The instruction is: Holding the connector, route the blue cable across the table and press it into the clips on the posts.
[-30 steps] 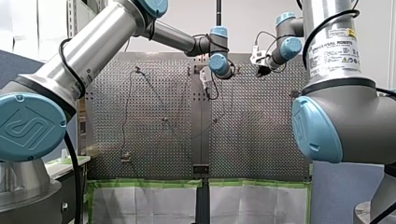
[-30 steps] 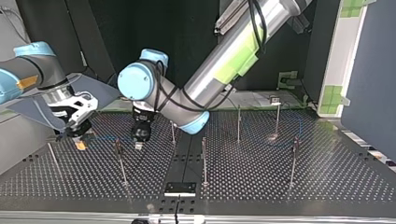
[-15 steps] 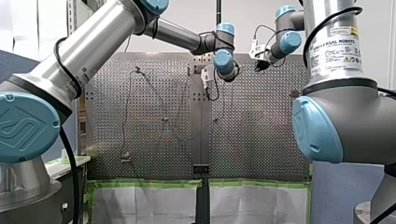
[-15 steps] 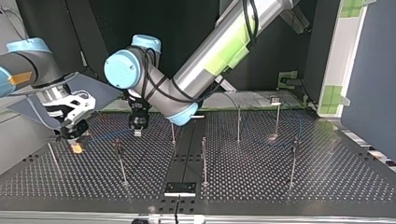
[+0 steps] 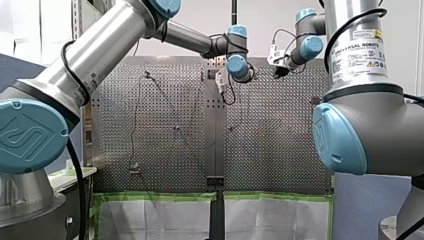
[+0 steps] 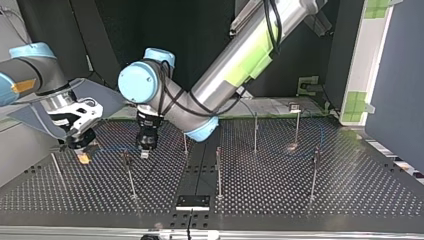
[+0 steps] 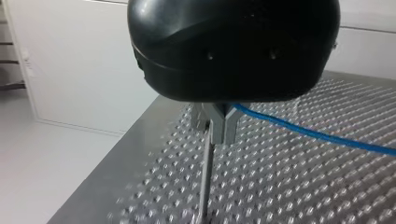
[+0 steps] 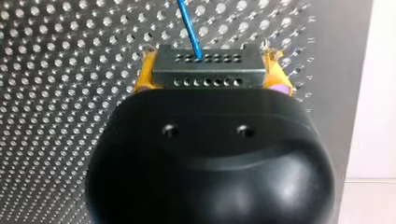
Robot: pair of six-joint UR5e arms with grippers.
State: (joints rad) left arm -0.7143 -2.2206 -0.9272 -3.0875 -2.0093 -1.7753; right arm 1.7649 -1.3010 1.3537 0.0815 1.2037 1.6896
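My right gripper point(image 8: 208, 86) is shut, its yellow pads point(image 8: 145, 74) clamped on the grey connector point(image 8: 208, 70); the blue cable point(image 8: 190, 28) leaves the connector's far face. In the top view my right gripper point(image 6: 82, 152) hovers over the perforated table point(image 6: 300, 200) at the left. From there the blue cable point(image 6: 112, 148) runs to my left gripper point(image 6: 145, 152). In the left wrist view my left gripper point(image 7: 219, 128) has its metal fingers shut on the blue cable point(image 7: 317, 135), which trails off sideways. A thin post point(image 7: 205, 182) stands right under the fingertips.
Several thin posts stand on the table, among them one point(image 6: 131, 177) beside my left gripper, one point(image 6: 218, 172) near the middle and one point(image 6: 315, 175) at the top view's right. A small black plate point(image 6: 192, 201) lies by the near edge.
My left gripper lifted and shifted toward the top view's left, ending slightly higher than before. My right gripper with the connector barely moved.
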